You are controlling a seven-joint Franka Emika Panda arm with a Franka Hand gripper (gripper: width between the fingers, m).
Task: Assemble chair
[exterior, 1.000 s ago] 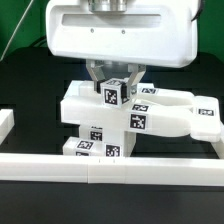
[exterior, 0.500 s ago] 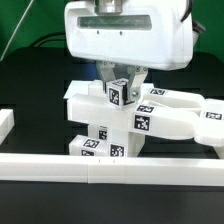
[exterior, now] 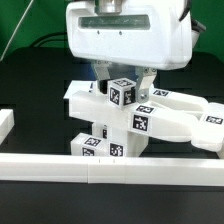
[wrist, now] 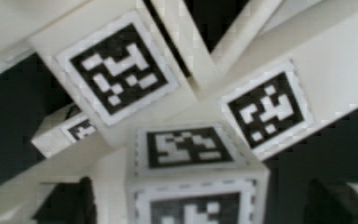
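**Gripper [exterior: 124, 82] poised over the half-built chair [exterior: 95, 104], jaws spread wide of the tagged block [exterior: 121, 93].**
Reading from the left, the chair sat mid-frame just behind the border rail [exterior: 50, 165]. It was a stack of chunky white tagged pieces, with one long member reaching toward the right edge. It looked like hard, smooth, light plastic: stiff and unlikely to crush, but apt to slip, so the block's flat opposite sides seemed the surest hold. The arm hung straight down from the upper centre, with one finger on each side of that block. A gap showed between finger and block, and the gripper held nothing.
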